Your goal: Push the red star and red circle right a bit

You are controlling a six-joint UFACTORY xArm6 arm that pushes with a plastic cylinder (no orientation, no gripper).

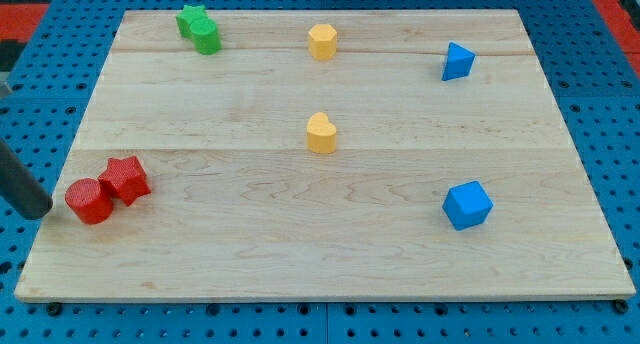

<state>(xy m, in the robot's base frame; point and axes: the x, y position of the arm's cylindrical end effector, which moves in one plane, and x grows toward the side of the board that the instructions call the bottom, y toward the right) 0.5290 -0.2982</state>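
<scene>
My tip point(40, 210) just left of red circle point(89, 201); no jaws on rig, rod only.
Risk: off-centre push swings red star point(126, 178) away, splitting the touching pair.

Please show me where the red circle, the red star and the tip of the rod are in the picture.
red circle point(89, 201): camera view, on its flat top face.
red star point(125, 177): camera view, on its top face, touching the circle's right side.
my tip point(40, 209): camera view, the rod's lower end, just left of the circle.

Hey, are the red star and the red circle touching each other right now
Yes, the red star sits pressed against the red circle near the board's lower left, with my tip just left of the circle.
</scene>
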